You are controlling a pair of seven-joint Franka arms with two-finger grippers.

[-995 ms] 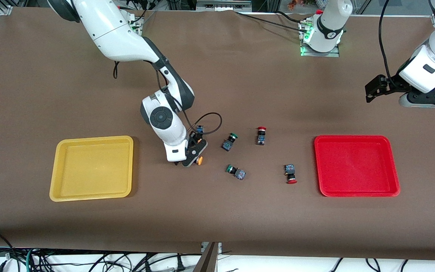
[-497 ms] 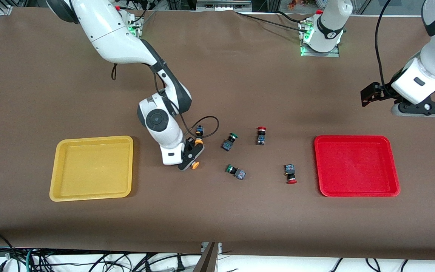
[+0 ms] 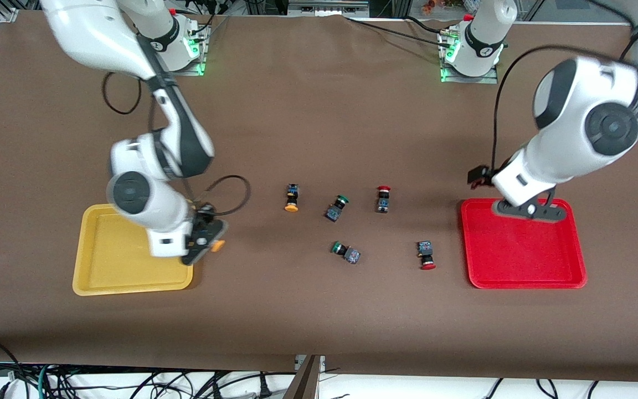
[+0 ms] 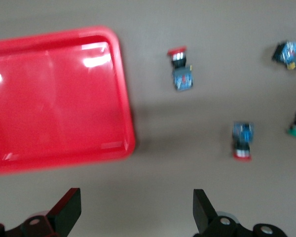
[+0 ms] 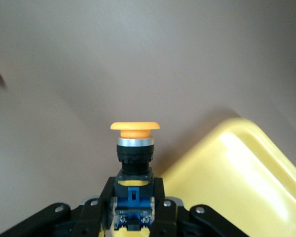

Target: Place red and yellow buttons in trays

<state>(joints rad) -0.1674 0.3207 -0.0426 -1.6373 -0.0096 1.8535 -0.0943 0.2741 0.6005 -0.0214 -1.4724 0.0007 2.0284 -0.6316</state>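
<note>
My right gripper [image 3: 206, 244] is shut on a yellow button [image 3: 217, 245] and holds it over the yellow tray's [image 3: 103, 266] edge toward the middle of the table. In the right wrist view the button's [image 5: 134, 148] blue body sits between the fingers [image 5: 106, 193], beside the yellow tray [image 5: 241, 173]. A second yellow button [image 3: 292, 198] lies mid-table. Two red buttons [image 3: 383, 198] [image 3: 426, 255] lie nearer the red tray [image 3: 524, 255]. My left gripper [image 3: 526, 210] is open and empty over the red tray's edge farthest from the front camera. The left wrist view shows the tray [image 4: 54, 94] and both red buttons [image 4: 181, 71] [image 4: 241, 140].
Two green-capped buttons [image 3: 336, 208] [image 3: 346, 252] lie among the others mid-table. Both trays hold nothing. The brown tabletop is bare between the trays and the front edge.
My right gripper has carried the yellow button from mid-table to the yellow tray's edge. My left arm has swung in from the table's end to the red tray.
</note>
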